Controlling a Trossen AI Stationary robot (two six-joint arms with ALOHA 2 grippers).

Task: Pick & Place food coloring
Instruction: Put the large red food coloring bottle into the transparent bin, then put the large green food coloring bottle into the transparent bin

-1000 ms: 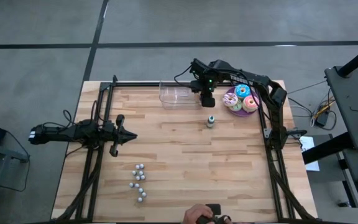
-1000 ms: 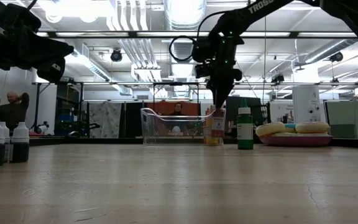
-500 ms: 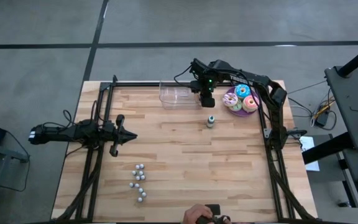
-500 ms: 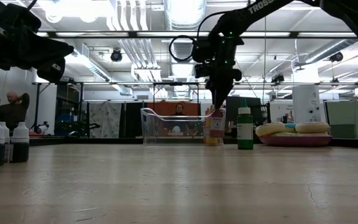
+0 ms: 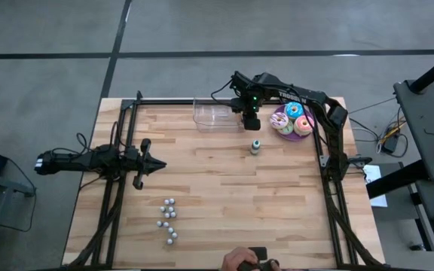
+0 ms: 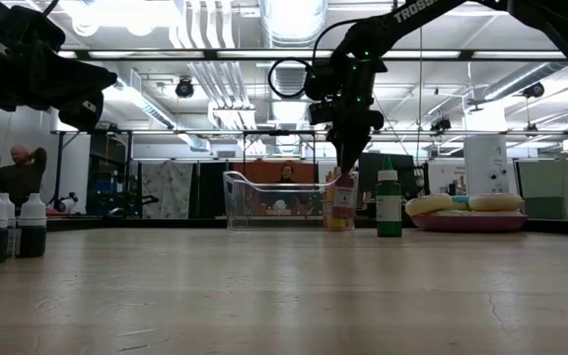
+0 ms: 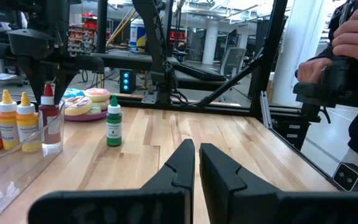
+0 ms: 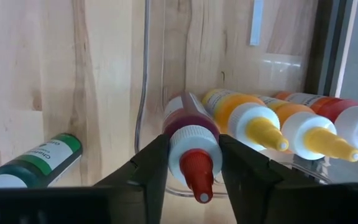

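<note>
The table (image 5: pixel 224 188) fills the middle of the high view, and the right arm reaches across its far side. The left arm lies out over the left edge, and its gripper (image 5: pixel 155 165) is parked above bare wood. In the left wrist view its fingers (image 7: pixel 179 168) are pressed together with nothing between them.

At the near edge a person's hand (image 5: pixel 247 260) pokes in, mostly cut off. The left wrist view shows hands around a dark device, too dim to identify.

A clear bin (image 5: pixel 213 114) sits at the far side. From above its contents are lost under the right arm. The doughnuts (image 5: pixel 293 119) are just right of it, partly crossed by the arm's links.

Now the food coloring. In the right wrist view the right gripper (image 6: pixel 346 166) sits directly around the white cap of the red bottle (image 8: pixel 188 134). That bottle stands upright inside the bin, right against the end wall. Whether the claw is clamping it or only bracketing it, I cannot tell. Three more bottles (image 8: pixel 253 118), with yellow and orange tips, line up beside it, the last one cut off.

The green bottle (image 5: pixel 255 146) stands alone on the table, outside the bin and just beside its wall.

Down front left is a cluster of little bottles (image 5: pixel 169 218), too small to make out further.
</note>
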